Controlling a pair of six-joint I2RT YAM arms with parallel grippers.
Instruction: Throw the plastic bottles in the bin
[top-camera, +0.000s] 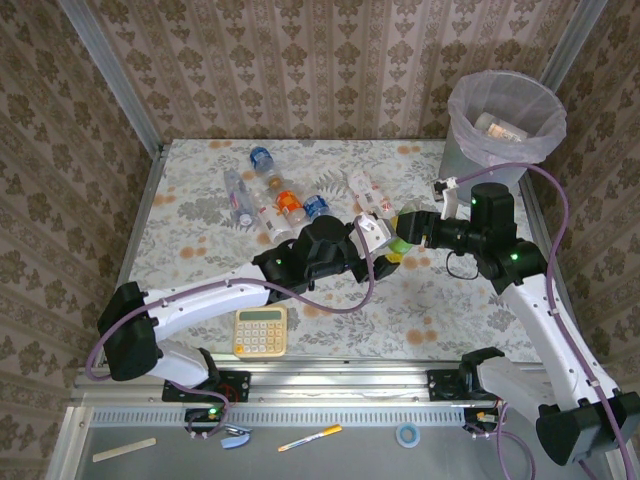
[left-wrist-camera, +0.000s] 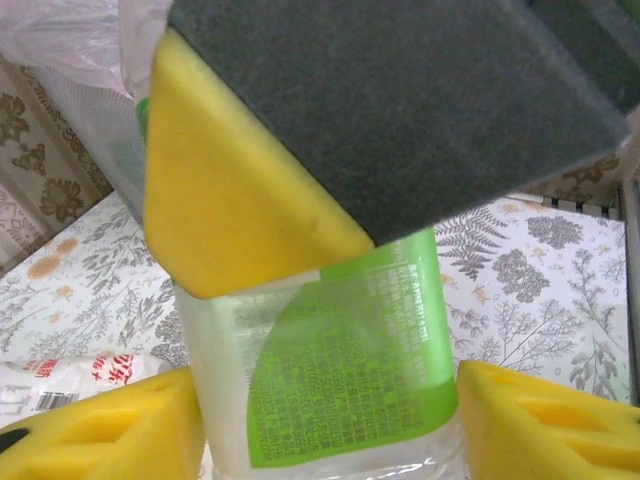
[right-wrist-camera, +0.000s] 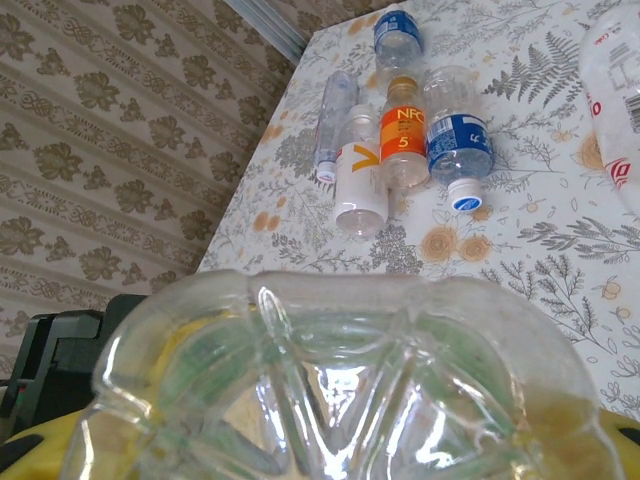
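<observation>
Orange-label bottle (right-wrist-camera: 404, 130) w/ "NFC", "5"

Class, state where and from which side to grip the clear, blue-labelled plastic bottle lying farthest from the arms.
Probably across its labelled middle, from above: the blue-labelled bottle lies flat on the floral table, both long sides free of neighbours.

Robot lab booth, wallpapered panels (top-camera: 300, 60), aluminium frame (top-camera: 108, 70)
</observation>
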